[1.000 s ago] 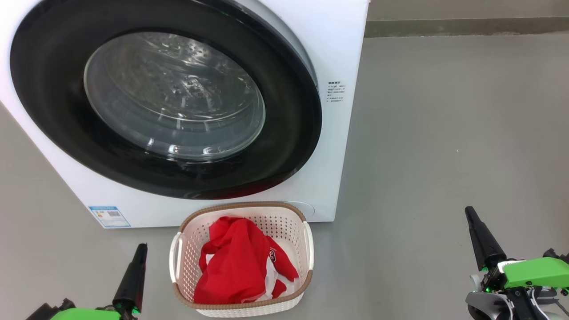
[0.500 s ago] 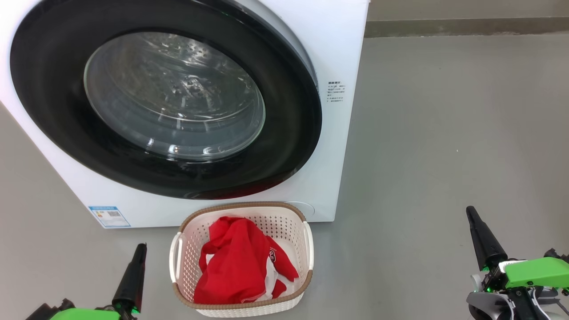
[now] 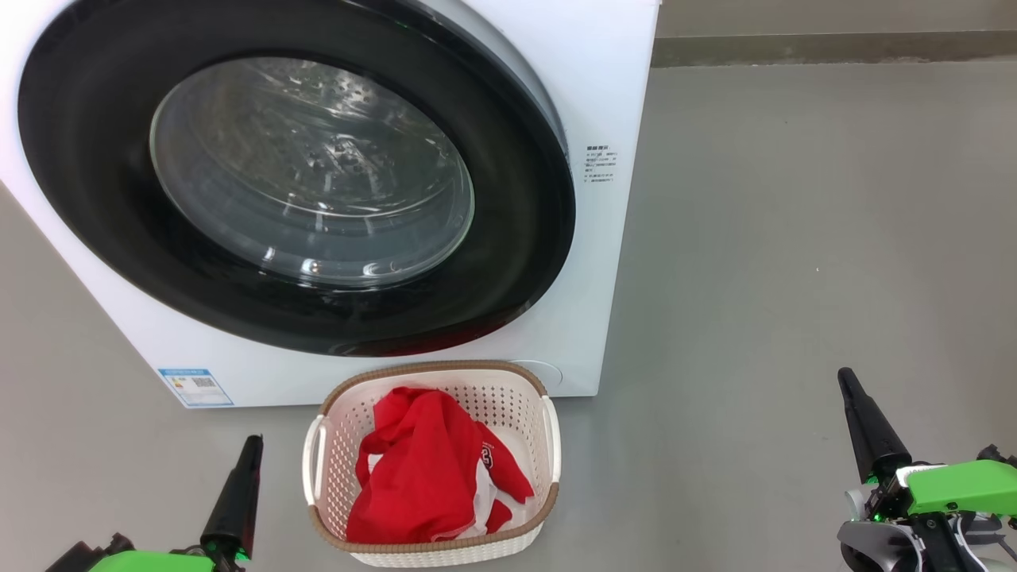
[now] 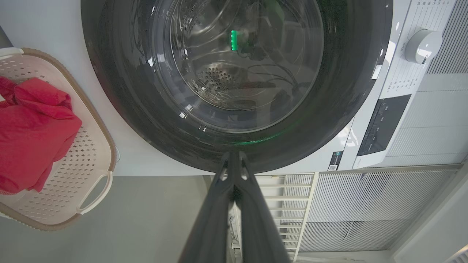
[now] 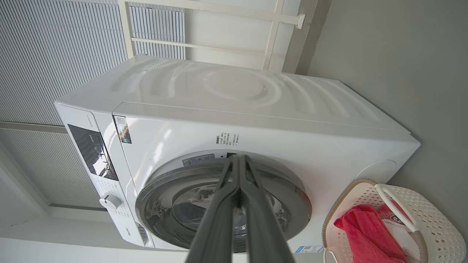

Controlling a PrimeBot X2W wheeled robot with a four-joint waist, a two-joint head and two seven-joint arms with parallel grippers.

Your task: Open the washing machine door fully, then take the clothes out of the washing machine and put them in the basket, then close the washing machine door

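We see the washing machine door point(image 3: 520, 238) closed against the washing machine point(image 3: 612, 87). The clothes point(image 3: 421, 473) lie in the basket point(image 3: 433, 368) on the floor point(image 3: 794, 238) just before it. Our left claw point(image 3: 253, 442) and right claw point(image 3: 845, 375) are pinched together, empty.

The floor point(image 3: 794, 238) is smooth, matt grey and runs from the bottom of the head view up to a darker strip point(image 3: 834, 48) at the foot of the far wall. 2 things stand directly on it. The washing machine point(image 3: 612, 87), a big white box, takes up the left half, front towards the camera, its right front corner coming down to the floor. The basket point(image 3: 429, 366), cream with a brown rim, stands just in front of the machine's lower front, towards that right corner; whether the 2 touch cannot be told. To the right of both, 1 tiny pale speck point(image 3: 817, 270) marks the grey surface.
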